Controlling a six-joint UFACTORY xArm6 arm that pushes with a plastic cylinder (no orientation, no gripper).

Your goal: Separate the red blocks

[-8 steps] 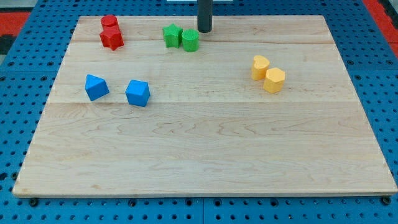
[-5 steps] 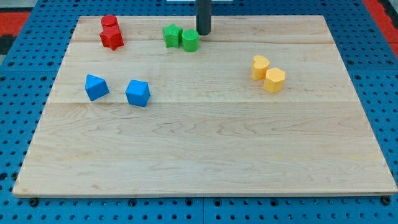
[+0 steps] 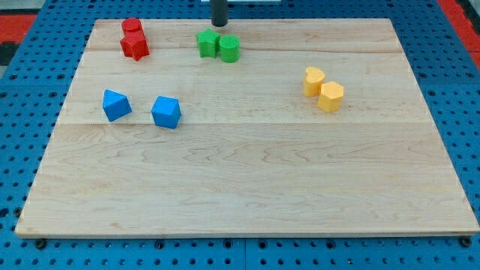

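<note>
Two red blocks touch each other at the board's top left: a red cylinder (image 3: pixel 132 26) at the back and a red star-shaped block (image 3: pixel 136 46) just in front of it. My tip (image 3: pixel 219 25) stands at the board's top edge, just above the green pair and well to the right of the red blocks, touching nothing.
A green block (image 3: pixel 208 42) and a green cylinder (image 3: pixel 229 49) sit together below my tip. Two blue blocks (image 3: pixel 116 104) (image 3: pixel 166 112) lie at the left. Two yellow blocks (image 3: pixel 314 80) (image 3: pixel 331 97) touch at the right. The wooden board (image 3: pixel 247 187) lies on a blue pegboard.
My tip moved left and toward the view's top, from right of the green cylinder to the board's top edge above the green pair. No block moved.
</note>
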